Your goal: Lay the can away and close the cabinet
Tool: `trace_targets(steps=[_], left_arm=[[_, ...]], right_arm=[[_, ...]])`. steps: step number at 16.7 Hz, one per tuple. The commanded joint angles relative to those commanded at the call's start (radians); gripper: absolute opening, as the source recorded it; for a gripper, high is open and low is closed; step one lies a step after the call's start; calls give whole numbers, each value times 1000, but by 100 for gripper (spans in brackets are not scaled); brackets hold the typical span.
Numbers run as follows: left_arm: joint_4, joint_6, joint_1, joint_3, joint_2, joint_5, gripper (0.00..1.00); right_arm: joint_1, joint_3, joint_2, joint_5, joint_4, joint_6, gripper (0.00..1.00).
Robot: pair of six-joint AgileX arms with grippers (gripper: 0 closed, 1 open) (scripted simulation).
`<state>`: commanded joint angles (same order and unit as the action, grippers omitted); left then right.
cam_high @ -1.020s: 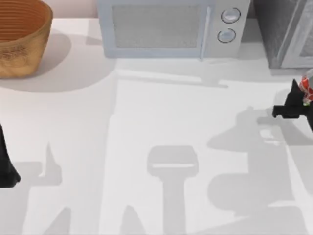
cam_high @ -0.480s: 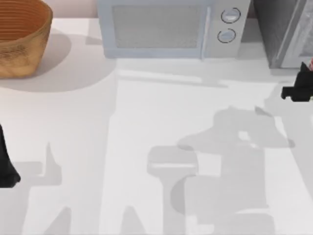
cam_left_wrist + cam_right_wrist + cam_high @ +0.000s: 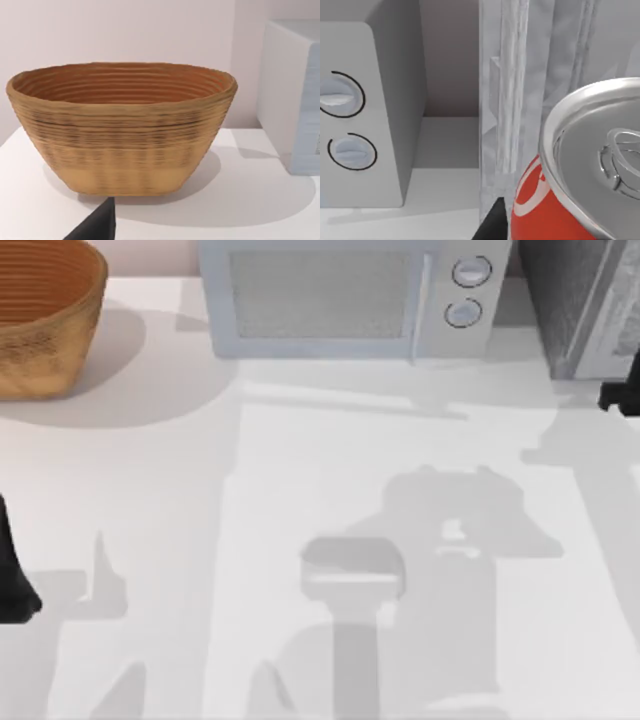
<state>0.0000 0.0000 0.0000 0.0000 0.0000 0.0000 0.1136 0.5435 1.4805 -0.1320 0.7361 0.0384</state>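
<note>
Tabletop right: can (image 3: 555, 210) against end effector (image 3: 622, 395).

A plain white table (image 3: 300, 460) is crossed by soft grey shadows. A woven basket (image 3: 40, 315) is parked at ten o'clock, a light grey microwave (image 3: 340, 295) at twelve. A pale pinkish wall (image 3: 125, 30) is seen behind.

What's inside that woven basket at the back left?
The basket shows only its ribbed orange-brown inner wall; nothing pokes above the rim. Its floor is hidden by the near wall.
</note>
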Motion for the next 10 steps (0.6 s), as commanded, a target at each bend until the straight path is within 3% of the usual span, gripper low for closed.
trace_targets(steps=[10], left_arm=[[0,0,0,0,0,0,100]], right_arm=[[-1,-6,-44,4,-28,-3,0]])
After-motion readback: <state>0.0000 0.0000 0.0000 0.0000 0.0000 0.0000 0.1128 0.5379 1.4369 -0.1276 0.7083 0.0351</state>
